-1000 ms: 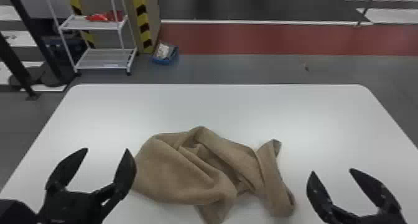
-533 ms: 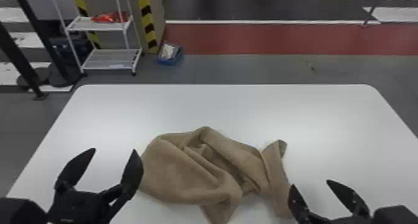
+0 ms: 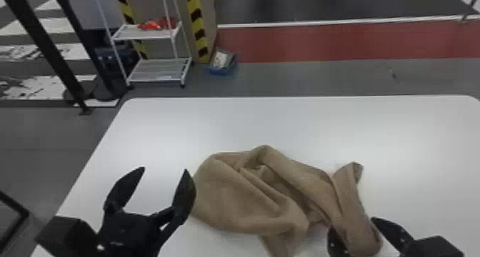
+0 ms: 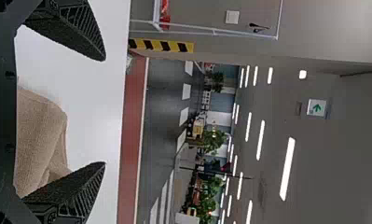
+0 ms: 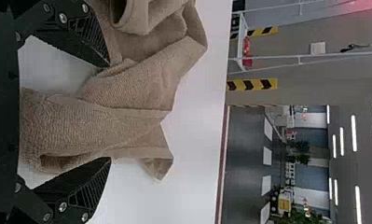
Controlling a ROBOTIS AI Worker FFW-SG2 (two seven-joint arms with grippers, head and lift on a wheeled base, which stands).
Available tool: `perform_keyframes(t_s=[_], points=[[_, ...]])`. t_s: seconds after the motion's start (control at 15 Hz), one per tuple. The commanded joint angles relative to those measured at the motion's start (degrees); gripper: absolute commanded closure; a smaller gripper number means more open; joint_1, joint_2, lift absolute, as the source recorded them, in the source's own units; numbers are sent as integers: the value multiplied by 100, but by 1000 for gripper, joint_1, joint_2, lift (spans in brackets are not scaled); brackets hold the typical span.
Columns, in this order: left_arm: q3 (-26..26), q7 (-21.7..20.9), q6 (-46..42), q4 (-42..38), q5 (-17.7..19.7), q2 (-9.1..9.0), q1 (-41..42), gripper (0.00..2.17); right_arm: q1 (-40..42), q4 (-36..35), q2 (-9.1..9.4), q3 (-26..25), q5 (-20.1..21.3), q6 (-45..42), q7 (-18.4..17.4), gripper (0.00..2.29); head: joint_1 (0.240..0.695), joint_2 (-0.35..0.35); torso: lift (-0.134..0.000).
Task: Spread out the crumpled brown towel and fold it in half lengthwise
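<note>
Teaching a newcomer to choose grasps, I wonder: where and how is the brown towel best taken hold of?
Probably by the narrow strip at its right end, from the robot's side with the right gripper: the strip points away from the robot and sits between the open fingers, while the rest is a broad, rumpled heap.

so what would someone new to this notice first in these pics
Most likely the crumpled brown towel, heaped on the near part of the white table. Next come the two black end effectors: the left end effector open just left of the towel, the right end effector with its fingers spread either side of the towel's right end. Beyond the table's far edge, the red floor strip stands out too.
</note>
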Motion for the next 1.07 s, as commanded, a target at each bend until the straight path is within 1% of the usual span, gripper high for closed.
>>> perform_keyframes(t_s=[0.0, 0.27, 0.47, 0.67, 0.73, 0.8, 1.0], points=[[0, 0, 7, 9, 0, 0, -14, 83, -50, -6, 5, 80, 146, 401, -8, 191, 695, 146, -125], [0, 0, 7, 26, 0, 0, -40, 83, -120, -94, 5, 71, 199, 1087, 0, 225, 695, 148, -125], [0, 0, 7, 52, 0, 0, -40, 83, -147, -129, 5, 80, 269, 1315, 18, 630, 695, 142, -125], [0, 0, 7, 105, 0, 0, -75, 83, -103, -217, 5, 89, 234, 1140, 18, 1386, 695, 138, -125], [0, 0, 7, 114, 0, 0, -84, 83, -94, -261, 5, 80, 234, 1122, 0, 1555, 695, 139, -125], [0, -9, 7, 114, 0, 0, -93, 83, -94, -278, 5, 80, 225, 1122, -35, 1666, 695, 141, -125], [0, -27, 7, 114, 0, 0, -102, 83, -67, -278, 5, -8, 207, 929, -70, 1686, 695, 136, -125]])
